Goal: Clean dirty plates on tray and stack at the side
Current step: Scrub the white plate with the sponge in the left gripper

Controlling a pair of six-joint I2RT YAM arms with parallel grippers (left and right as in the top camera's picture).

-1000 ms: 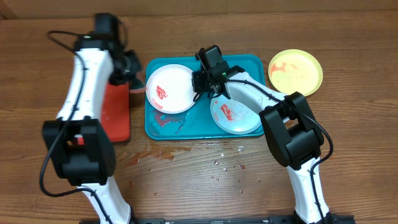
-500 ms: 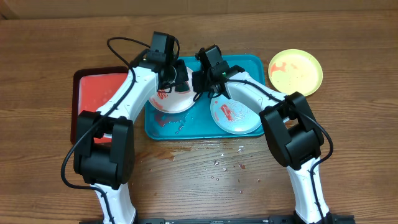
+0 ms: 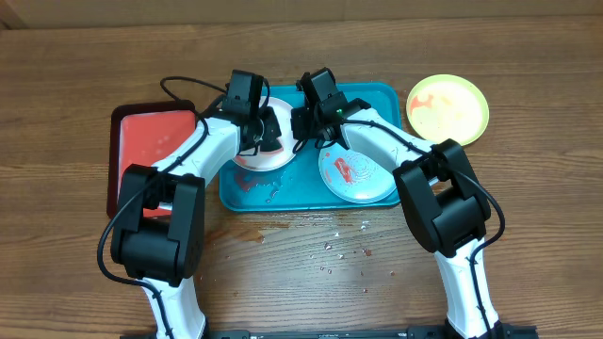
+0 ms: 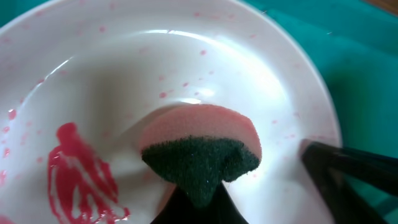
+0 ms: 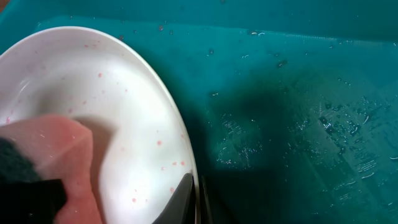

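The white plate (image 3: pixel 275 156) with a red sauce smear (image 4: pixel 84 174) lies in the left half of the teal tray (image 3: pixel 377 94). My left gripper (image 3: pixel 263 132) is shut on a pink sponge with a dark green pad (image 4: pixel 199 143) and presses it on the plate (image 4: pixel 155 74). My right gripper (image 3: pixel 300 127) is shut on the plate's right rim (image 5: pixel 180 155), jaws (image 5: pixel 196 199) either side of it. The mint-blue plate (image 3: pixel 353 174), smeared red, lies in the tray's right half. The yellow-green plate (image 3: pixel 448 108), also smeared, lies on the table right of the tray.
A smaller red dark-rimmed tray (image 3: pixel 151 151) lies left of the teal tray. Red sauce and water drops spot the tray floor (image 5: pixel 298 124) and the wooden table (image 3: pixel 330 247) in front of it.
My left arm has swung right from over the red tray to the white plate, bringing the sponge down on it. My right arm has stayed on the rim.
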